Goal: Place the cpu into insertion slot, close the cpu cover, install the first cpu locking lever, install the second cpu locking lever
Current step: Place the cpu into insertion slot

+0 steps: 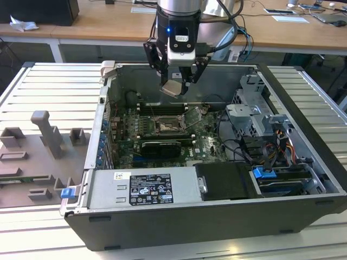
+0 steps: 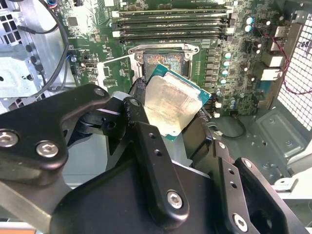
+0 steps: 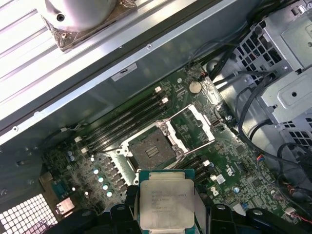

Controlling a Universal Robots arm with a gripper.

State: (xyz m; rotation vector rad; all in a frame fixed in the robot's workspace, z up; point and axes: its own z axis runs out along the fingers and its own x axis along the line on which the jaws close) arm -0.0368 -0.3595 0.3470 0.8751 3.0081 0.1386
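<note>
My gripper (image 1: 175, 81) hangs in the upper middle of the exterior view, narrowed onto the cpu (image 1: 172, 88), which it holds by two opposite edges. In both wrist views the chip's pale metal face (image 2: 173, 108) (image 3: 166, 204) sits between my black fingers (image 2: 146, 151), with a green rim showing along its sides. In the exterior view the cpu looks tilted, one corner lower than the others, and it is up in the air, well clear of the board.

Below it lies the insertion slot (image 1: 164, 127), a dark square in a metal rim on the green board, seen open in both wrist views (image 2: 163, 61) (image 3: 150, 148). The cpu cover (image 1: 193, 115) is swung up and stands tilted just beside the slot, on the exterior view's right; its silver frame (image 3: 204, 126) is hinged at the slot's edge.

Past the slot run the long black memory slots (image 1: 162, 106) (image 3: 124, 119), side by side. The black graphics card (image 1: 161, 147) lies across the board below the slot in the exterior view.

All of this sits inside the open computer case (image 1: 217, 227), which fills the middle of the frame, with the labelled power supply (image 1: 141, 188) along its lower wall and the drive cage (image 1: 255, 116) at the right. The case rests on a slatted metal table (image 1: 43, 86). A grey fixture tray (image 1: 38, 157) lies at the left edge, and a wooden table (image 1: 108, 27) crosses the top of the frame.
</note>
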